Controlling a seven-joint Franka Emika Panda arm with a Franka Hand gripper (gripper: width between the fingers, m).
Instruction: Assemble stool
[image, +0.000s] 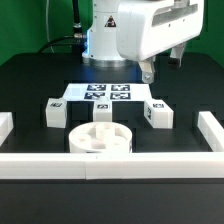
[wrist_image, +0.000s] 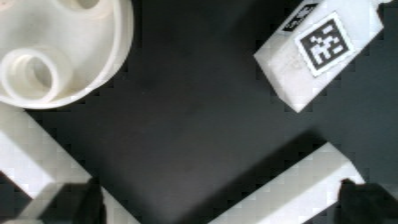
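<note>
The seat disc (wrist_image: 89, 45) and block leg (wrist_image: 311, 65) are smooth white plastic with a slight sheen; the black worktop (wrist_image: 196, 110) looks matt, though blurred.

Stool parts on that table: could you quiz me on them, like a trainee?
1. True or false: the gripper holds something.
2. How many legs show in the exterior view?
3. The seat lies: A) on the marker board; B) between the marker board and the front rail; C) in the gripper.
Key: 1. False: it is open and empty. 2. Three: one toward that view's left, one in the middle, one toward its right. 3. B.
</note>
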